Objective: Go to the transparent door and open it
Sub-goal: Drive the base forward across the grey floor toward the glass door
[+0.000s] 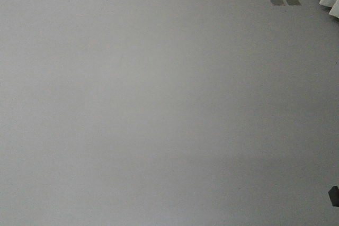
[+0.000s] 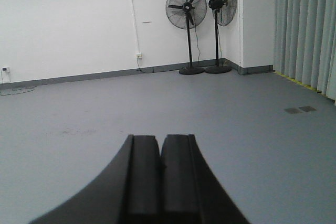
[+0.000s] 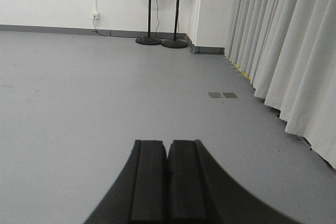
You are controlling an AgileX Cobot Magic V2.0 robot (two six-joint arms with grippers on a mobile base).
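Observation:
The transparent door is out of view in all three views. My left gripper point(image 2: 159, 139) is shut with nothing between its black fingers, held above bare grey floor and facing a white wall. My right gripper point(image 3: 168, 143) is likewise shut and holds nothing, pointing along the floor beside a curtain. The front view shows mostly grey floor point(image 1: 159, 104).
Two black pedestal fans point(image 2: 189, 30) point(image 3: 150, 3) stand in the far corner by the white wall. Pale floor-length curtains point(image 3: 283, 51) point(image 2: 310, 30) hang along the right side. Two floor socket plates point(image 1: 285, 2) point(image 3: 222, 95) point(image 2: 300, 110) sit near the curtains. A dark object point(image 1: 333, 195) pokes in at lower right.

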